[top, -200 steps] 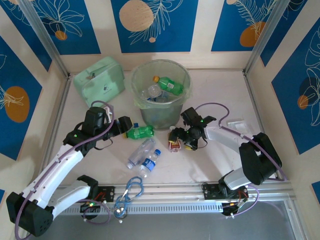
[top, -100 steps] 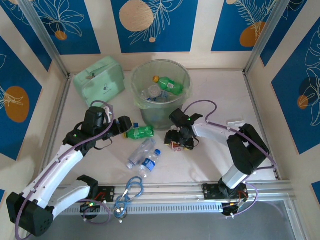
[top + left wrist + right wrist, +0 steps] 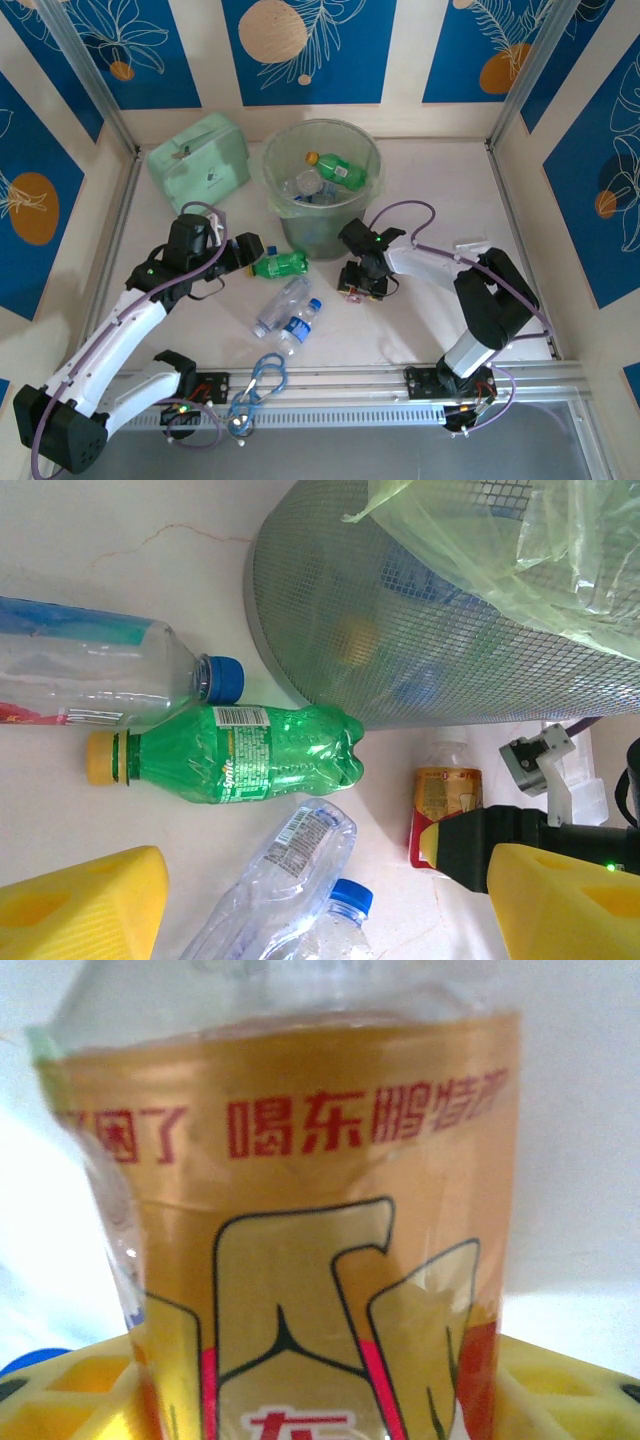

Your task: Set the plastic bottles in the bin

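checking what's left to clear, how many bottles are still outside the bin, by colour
green bottle: 1
clear bottles: 3
orange-label bottle: 1
total: 5

Outside the one bin [image 3: 420,660] lie three clear bottles [image 3: 100,680] [image 3: 290,855] [image 3: 330,935], one green bottle [image 3: 260,755] and one orange-labelled bottle [image 3: 445,800].

Our left arm [image 3: 115,335] stretches forward from its base with the wrist bent over, and the left gripper [image 3: 247,256] is held well above the table with its jaws wide apart. Our right arm [image 3: 478,300] folds sharply at the elbow and reaches across toward the left gripper's side. The right gripper [image 3: 362,284] points down, its yellow fingers [image 3: 565,1390] set against both sides of an orange-labelled bottle [image 3: 320,1210].
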You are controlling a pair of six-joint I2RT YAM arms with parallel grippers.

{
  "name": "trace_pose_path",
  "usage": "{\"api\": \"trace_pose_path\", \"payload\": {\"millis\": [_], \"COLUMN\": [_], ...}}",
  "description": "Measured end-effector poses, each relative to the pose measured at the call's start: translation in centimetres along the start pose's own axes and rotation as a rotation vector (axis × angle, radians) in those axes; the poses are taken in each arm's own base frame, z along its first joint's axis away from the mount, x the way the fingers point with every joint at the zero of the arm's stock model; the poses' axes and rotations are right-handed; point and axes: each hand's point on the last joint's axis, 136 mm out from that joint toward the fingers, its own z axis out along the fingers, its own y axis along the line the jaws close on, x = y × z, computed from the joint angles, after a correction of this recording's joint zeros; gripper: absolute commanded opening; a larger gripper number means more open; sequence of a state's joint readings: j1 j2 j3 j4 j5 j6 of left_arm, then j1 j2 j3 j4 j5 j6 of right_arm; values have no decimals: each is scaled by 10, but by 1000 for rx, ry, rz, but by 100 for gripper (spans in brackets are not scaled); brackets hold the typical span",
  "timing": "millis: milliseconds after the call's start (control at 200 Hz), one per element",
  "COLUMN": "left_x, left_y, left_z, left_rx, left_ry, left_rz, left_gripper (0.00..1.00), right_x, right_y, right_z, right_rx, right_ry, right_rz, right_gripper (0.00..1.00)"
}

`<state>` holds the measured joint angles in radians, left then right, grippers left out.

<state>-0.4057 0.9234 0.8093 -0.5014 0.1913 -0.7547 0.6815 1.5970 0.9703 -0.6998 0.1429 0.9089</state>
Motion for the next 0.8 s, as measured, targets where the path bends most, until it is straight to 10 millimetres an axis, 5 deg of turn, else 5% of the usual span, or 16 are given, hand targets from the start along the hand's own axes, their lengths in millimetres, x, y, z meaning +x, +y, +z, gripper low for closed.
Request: {"api": "trace_pose_path", "payload": {"millis": [155,325,615,795], "left_x": [-1,-5,-20,-15], "left_y": [-1,-8,-60,-97], "left_z": [-2,-8,-20,-20], "left_rx": [5,26,235,425], "left_ry": [-5,-9,7,78], "left_rz": [-1,4,31,16], "left_gripper": [84,88,86,86], "right_x": [9,34,84,94], "right_y": [-2,9,41,84], "right_z": [-20,-64,-139,-175], "right_rx": [-27,-137,-422,-519], "right_ry": [-36,-100,-166,-175], "right_rz": [-20,-124,-339,-460], "right_gripper": [53,51,50,50]}}
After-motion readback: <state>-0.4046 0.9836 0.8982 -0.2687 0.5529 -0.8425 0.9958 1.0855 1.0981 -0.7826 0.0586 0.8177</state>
